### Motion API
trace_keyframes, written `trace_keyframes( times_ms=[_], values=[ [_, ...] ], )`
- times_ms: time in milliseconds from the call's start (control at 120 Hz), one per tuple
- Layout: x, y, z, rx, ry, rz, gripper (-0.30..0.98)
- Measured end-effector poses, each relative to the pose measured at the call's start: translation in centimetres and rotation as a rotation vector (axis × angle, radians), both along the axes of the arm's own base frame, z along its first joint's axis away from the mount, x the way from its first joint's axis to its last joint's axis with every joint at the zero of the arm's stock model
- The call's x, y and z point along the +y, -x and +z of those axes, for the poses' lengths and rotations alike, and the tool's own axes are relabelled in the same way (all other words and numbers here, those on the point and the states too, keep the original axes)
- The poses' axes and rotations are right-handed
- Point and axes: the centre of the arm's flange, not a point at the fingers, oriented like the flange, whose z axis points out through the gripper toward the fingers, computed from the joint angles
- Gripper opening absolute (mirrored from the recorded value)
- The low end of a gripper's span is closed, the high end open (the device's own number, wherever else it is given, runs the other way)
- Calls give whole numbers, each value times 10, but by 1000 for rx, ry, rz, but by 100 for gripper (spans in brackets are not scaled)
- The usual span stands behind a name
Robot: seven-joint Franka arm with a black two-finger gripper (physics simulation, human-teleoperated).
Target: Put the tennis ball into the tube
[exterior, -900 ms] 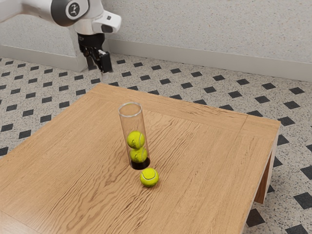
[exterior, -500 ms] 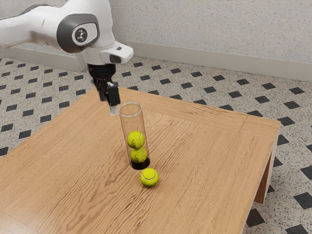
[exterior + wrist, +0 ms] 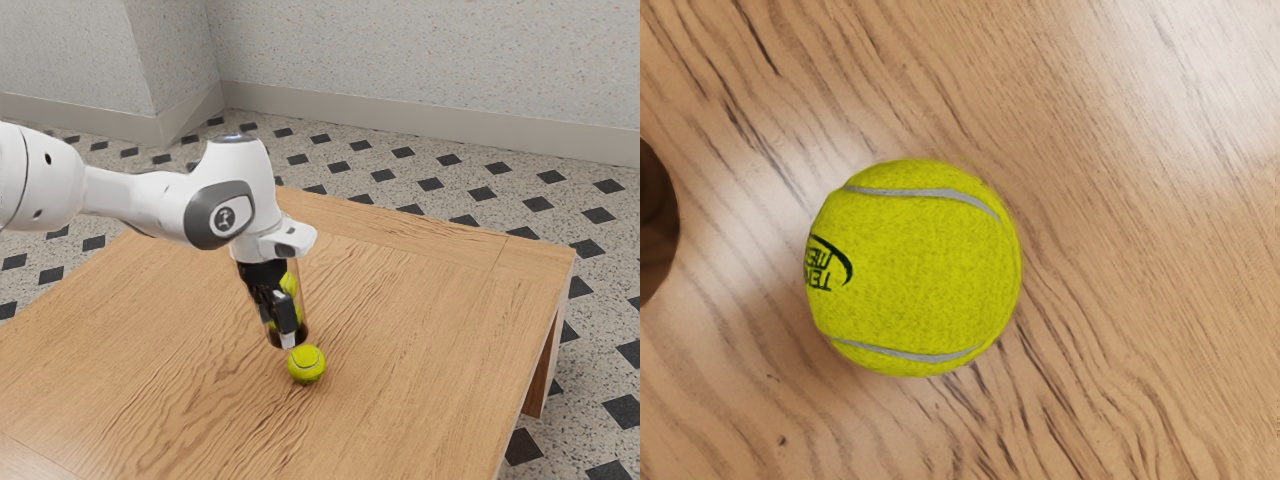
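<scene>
The gripper (image 3: pixel 279 322) hangs low over the table in the exterior view, its two black fingers apart and nothing held between them. The loose tennis ball (image 3: pixel 307 364) rests on the wood just beyond the fingertips, toward the exterior view's right. Behind the hand stands the clear tube (image 3: pixel 301 318), upright and partly covered by it; a yellow-green ball (image 3: pixel 289 284) shows inside, with more yellow-green lower down. From the wrist camera, the loose tennis ball (image 3: pixel 915 268) lies below the hand, and a dark round part of the tube (image 3: pixel 654 222) is beside it.
The wooden table (image 3: pixel 430 330) carries the tube and the loose ball. Its far edge runs in front of a tiled floor (image 3: pixel 600 215) and a pale speckled wall.
The arm has come down and toward the exterior view's right, from above the table's far corner to beside the tube. Tube and loose ball have stayed where they were.
</scene>
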Motion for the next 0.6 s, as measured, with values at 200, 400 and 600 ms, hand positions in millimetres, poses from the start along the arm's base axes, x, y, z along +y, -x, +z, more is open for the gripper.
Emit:
trace_keyframes(
  times_ms=[200,400,600],
  values=[
    [-19,-4,-55,11,40,67,69],
    [-19,-16,-87,-16,28,130,69],
    [-23,-22,-95,-46,28,173,60]
  ],
)
